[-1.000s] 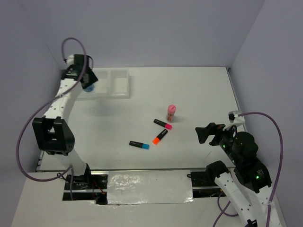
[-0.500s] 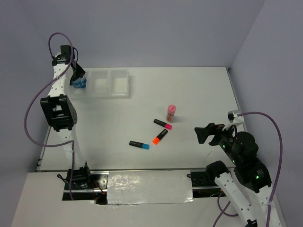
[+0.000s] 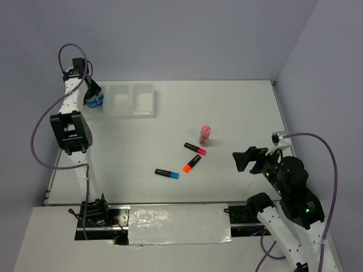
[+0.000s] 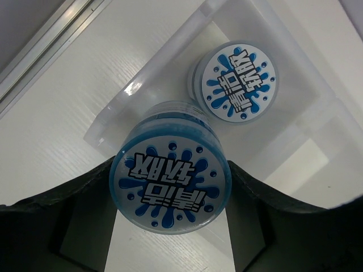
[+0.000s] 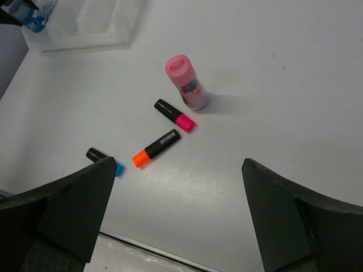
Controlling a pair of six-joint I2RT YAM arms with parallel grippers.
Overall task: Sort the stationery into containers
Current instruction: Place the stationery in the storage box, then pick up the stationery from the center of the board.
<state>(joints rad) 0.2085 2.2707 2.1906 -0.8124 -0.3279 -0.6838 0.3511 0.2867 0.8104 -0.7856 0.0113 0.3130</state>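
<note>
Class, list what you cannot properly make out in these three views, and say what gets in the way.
- Top view: the left arm hides most of the tray's left compartment.
- Left wrist: the held tub covers the compartment floor beneath.
- Right wrist: a finger clips the blue highlighter's cap.

Upper left of the top view, the tray's point(image 3: 122, 100) left compartment is crowded — one tub stands inside, and the left gripper point(image 4: 171, 175) holds a second tub point(image 4: 171, 187) over its edge. Mid-frame, an upright stick point(image 3: 205, 135), pink highlighter point(image 3: 194, 149), orange highlighter point(image 3: 191, 164) and blue highlighter point(image 3: 167, 173) cluster — bare table point(image 3: 249, 113) lies around them.
</note>
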